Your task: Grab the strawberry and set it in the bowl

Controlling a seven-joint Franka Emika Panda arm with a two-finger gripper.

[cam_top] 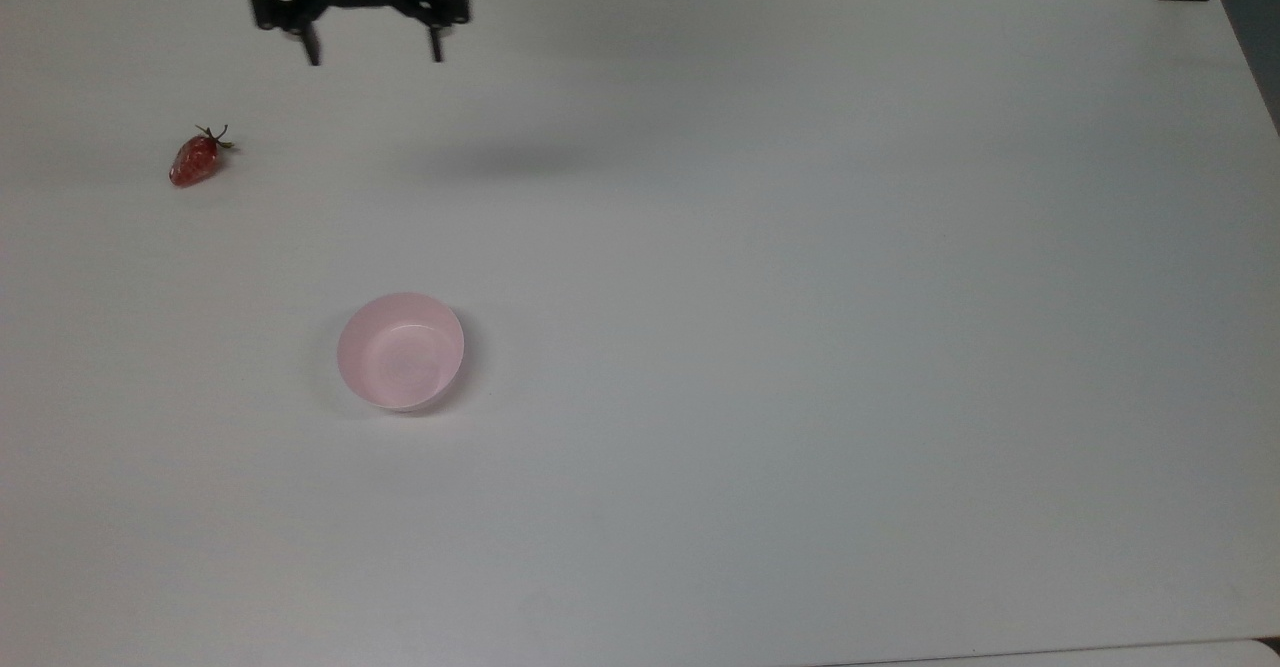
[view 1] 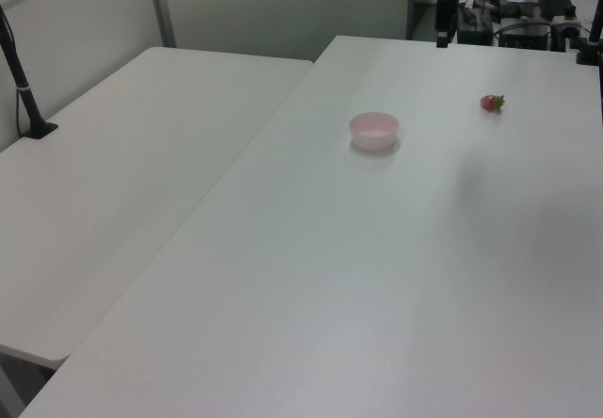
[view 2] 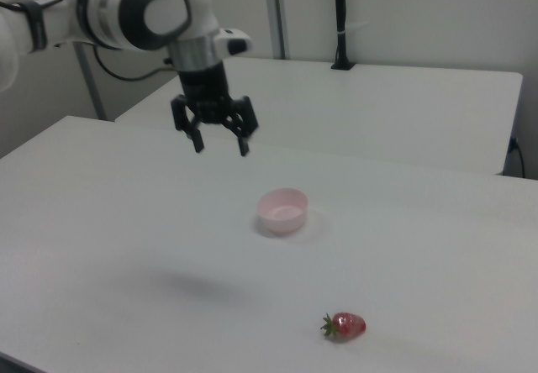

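The claw [view 2: 220, 148] hangs high over the white table [view 2: 101, 222], pointing straight down, w/ both fingers spread wide apart and nothing between them. In the right view the arm [view 2: 109, 12] comes in from the upper left, its white forearm roughly level, then bends at the wrist so the black claw drops vertically. In the top view the claw [cam_top: 375, 55] sits at the far edge of the table [cam_top: 800, 347], toward the top view's left, w/ a soft shadow on the surface below it and to its right.

The strawberry [cam_top: 196, 159] lies on its side on the table, well apart from the claw, near the top view's left edge; green stem points up-right in the top view. In the right view it [view 2: 345, 326] lies nearest the camera, stem to the left.

The bowl [cam_top: 400, 351] stands upright, pale pink, apparently empty, well apart from the strawberry. In the left view the bowl [view 1: 375, 129] is mid-table and the strawberry [view 1: 492, 104] is off to its right. The dark bit at the left view's top edge is prob. the claw, hard to tell.
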